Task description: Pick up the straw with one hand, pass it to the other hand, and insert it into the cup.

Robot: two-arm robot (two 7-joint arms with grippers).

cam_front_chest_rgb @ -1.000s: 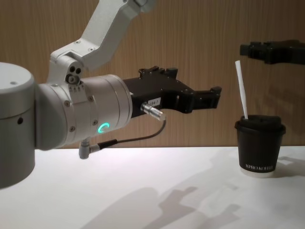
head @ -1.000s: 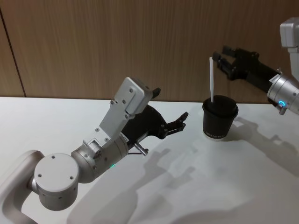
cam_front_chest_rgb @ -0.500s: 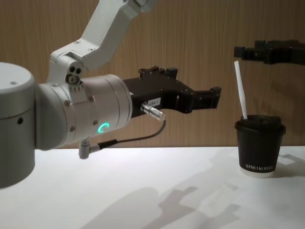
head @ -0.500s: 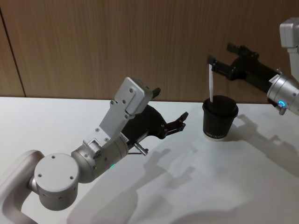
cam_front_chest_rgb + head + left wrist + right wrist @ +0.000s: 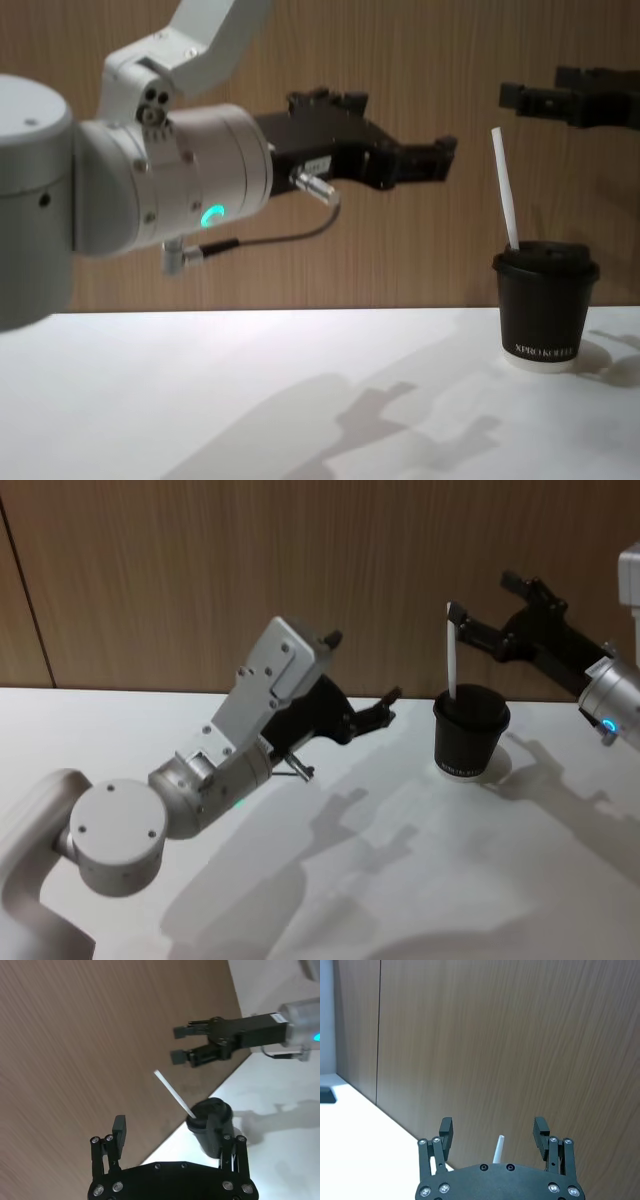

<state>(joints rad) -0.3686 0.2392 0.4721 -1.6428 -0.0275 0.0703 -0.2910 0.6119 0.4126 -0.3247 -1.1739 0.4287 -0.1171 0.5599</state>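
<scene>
Thin white straw (image 5: 452, 660) stands in the small black lidded paper cup (image 5: 470, 732), leaning slightly, at approx 2 o'clock on the white table (image 5: 420, 880). Right black gripper (image 5: 472, 628), fingers spread & empty, hovers just above the straw's top w/o touching. Left black gripper w/ silver wrist (image 5: 440, 160) hangs mid-air at approx 10 o'clock from the cup, well apart; fingers apart in the wrist view, holding nothing. Risk: right fingertips clipping the straw tip, since they sit so near, could tilt it or tip the light cup.

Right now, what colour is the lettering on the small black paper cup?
White, on the small black paper cup near its base; clearest in the chest view.
</scene>
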